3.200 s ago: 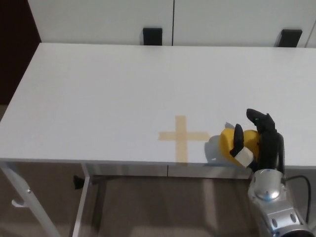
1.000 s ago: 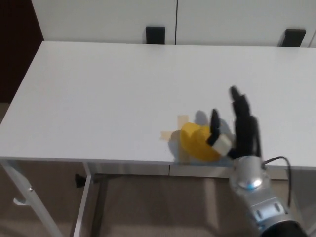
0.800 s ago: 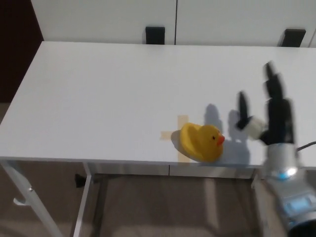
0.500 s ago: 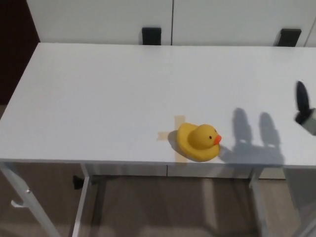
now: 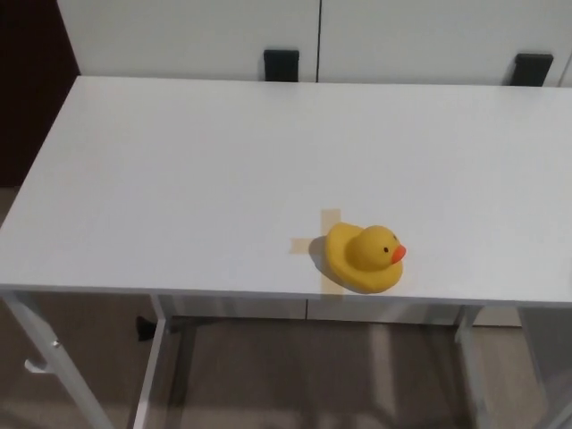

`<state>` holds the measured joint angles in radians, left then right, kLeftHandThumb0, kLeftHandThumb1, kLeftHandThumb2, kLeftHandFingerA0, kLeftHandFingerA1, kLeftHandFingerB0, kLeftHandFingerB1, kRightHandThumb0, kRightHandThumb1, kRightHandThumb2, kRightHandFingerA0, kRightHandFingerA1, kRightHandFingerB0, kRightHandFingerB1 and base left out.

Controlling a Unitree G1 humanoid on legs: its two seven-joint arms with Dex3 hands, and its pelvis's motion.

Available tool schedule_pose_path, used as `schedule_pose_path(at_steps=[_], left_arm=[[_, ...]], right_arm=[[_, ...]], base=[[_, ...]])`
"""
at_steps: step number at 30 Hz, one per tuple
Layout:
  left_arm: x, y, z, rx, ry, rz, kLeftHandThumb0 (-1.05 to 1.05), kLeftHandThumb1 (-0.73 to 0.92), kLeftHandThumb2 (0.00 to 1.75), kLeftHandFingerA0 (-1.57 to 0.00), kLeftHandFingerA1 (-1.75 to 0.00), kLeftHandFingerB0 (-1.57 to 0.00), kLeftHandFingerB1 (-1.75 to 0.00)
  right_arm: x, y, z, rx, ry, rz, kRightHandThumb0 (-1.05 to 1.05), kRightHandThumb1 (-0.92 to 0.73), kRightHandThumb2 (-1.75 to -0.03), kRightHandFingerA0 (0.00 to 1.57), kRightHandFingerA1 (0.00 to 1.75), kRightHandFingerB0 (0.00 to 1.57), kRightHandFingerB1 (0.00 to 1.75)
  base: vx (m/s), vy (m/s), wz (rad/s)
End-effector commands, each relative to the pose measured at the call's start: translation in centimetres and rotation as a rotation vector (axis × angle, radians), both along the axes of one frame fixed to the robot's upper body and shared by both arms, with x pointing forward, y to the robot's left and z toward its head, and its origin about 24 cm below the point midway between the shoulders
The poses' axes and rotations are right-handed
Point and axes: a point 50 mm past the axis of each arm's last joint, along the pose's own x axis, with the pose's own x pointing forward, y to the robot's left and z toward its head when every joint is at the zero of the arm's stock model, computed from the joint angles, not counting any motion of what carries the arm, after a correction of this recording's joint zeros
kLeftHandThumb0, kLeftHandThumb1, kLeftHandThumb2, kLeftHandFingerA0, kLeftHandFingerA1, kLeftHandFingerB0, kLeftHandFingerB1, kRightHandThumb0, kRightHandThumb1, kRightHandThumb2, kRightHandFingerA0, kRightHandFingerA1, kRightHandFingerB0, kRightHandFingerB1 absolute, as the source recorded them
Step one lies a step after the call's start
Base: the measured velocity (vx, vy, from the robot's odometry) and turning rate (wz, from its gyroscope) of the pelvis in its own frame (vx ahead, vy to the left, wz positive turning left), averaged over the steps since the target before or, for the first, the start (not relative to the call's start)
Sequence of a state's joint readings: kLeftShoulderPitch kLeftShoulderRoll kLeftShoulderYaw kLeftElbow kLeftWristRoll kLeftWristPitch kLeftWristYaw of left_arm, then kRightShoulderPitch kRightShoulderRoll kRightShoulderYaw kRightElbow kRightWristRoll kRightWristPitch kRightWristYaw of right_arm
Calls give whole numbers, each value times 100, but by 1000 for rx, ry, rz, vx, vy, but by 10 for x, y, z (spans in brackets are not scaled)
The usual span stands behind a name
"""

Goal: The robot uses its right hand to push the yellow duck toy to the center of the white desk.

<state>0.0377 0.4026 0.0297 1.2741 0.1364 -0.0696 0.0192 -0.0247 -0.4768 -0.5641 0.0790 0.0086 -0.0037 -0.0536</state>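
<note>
— What does the work surface look like?

— A long white counter (image 5: 179, 170), plain and matte, filling most of the head view. Its front edge runs across the lower part of the picture, and pale metal legs (image 5: 152, 375) show beneath it. Near the front edge, a little right of the middle, there is a cross of tan tape (image 5: 326, 234) stuck flat on the top.

— And the duck?

— The yellow duck (image 5: 364, 257) sits upright on the counter, resting on the right arm of that tape cross and covering part of it. Its orange beak (image 5: 398, 253) points to the picture's right. It is close to the front edge, with a soft shadow on its left side.

— What about the robot hand, on either side?

— Neither robot hand shows, left or right, so whether they are released or clenched cannot be told. Nothing is touching the duck.

— What is around the counter?

— Behind it stands a white wall or cabinet front (image 5: 179, 36) with a thin vertical seam. Two black blocks (image 5: 281, 64) sit just past the far edge, one near the middle and one at the far right. At the far left there is a dark reddish-brown panel (image 5: 31, 80). Under the counter lies a grey-brown floor (image 5: 268, 375), and a small black piece (image 5: 143, 328) is fixed by the left leg.
</note>
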Motion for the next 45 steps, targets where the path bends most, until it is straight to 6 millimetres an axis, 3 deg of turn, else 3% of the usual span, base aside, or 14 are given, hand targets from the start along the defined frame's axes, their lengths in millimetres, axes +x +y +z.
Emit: schedule_pose_path(at_steps=[1, 6, 7, 8, 9, 11, 12, 16, 17, 23, 27, 28, 39, 45], left_arm=[[1, 10, 7, 25, -25, -20, -11, 51, 107, -90, -91, -97, -102], [1, 9, 7, 34, -19, -33, -12, 54, 106, -86, -88, -99, -103], [1, 9, 7, 36, -21, -27, -11, 59, 92, -88, -84, -97, -102], [1, 8, 6, 37, -23, -23, -11, 59, 92, -88, -84, -97, -102], [1, 9, 7, 35, -28, -17, -13, 54, 103, -88, -88, -97, -101], [1, 9, 7, 33, -31, -13, -13, 54, 103, -88, -88, -97, -101], [2, 9, 7, 32, -34, -15, -13, 54, 104, -88, -89, -97, -100], [3, 9, 7, 35, -34, -21, -13, 54, 104, -88, -89, -97, -100], [5, 9, 7, 39, -37, -12, -11, 60, 92, -89, -83, -97, -102], [9, 9, 8, 31, -59, -7, -12, 55, 104, -90, -90, -101, -106], [12, 10, 10, 30, -72, 3, -12, 53, 105, -90, -91, -98, -104], [11, 10, 9, 31, -71, 0, -12, 54, 107, -87, -87, -99, -103], [10, 10, 9, 50, -39, -39, -8, 53, 113, -101, -100, -107, -104], [11, 9, 9, 48, -73, -25, -9, 53, 112, -90, -91, -100, -102]], right_arm=[[-83, -74, -18, 157, 145, -148, -105, -72, -120, 0, 55, 0, 42], [-131, -99, -54, 204, 250, -327, -96, -71, -109, 1, 68, 0, 41], [-144, -102, -67, 215, 302, -363, -76, -78, -63, 24, 89, 0, 65], [-153, -103, -76, 223, 336, -385, -76, -78, -63, 24, 89, 0, 65], [-164, -98, -95, 223, 412, -394, -46, -68, -63, 51, 78, 16, 65], [-173, -93, -108, 221, 465, -396, -46, -68, -63, 51, 78, 16, 65], [-181, -87, -124, 214, 532, -390, -20, -53, -91, 53, 77, 21, 63], [-183, -84, -131, 208, 559, -385, -20, -53, -91, 53, 77, 21, 63], [-186, -78, -142, 203, 586, -405, 4, -26, -125, 61, 82, 30, 68], [-195, -67, -168, 282, 721, -401, -5, -28, -120, 104, 59, 80, 58], [-193, -64, -174, 284, 792, -340, -5, -26, -112, 109, 57, 85, 56], [-193, -62, -176, 293, 796, -320, -4, -20, -127, 116, 58, 94, 59], [-197, -54, -189, 267, 1015, -172, -3, -30, -102, 112, 56, 92, 58], [-196, -56, -187, 272, 1036, -162, -3, -32, -102, 112, 56, 91, 58]], base=[[0, 0, 0], [0, 0, 0], [0, 0, 0], [0, 0, 0], [0, 0, 0], [0, 0, 0], [0, 0, 0], [0, 0, 0], [0, 0, 0], [0, 0, 0], [0, 0, 0], [0, 0, 0], [0, 0, 0], [0, 0, 0]])
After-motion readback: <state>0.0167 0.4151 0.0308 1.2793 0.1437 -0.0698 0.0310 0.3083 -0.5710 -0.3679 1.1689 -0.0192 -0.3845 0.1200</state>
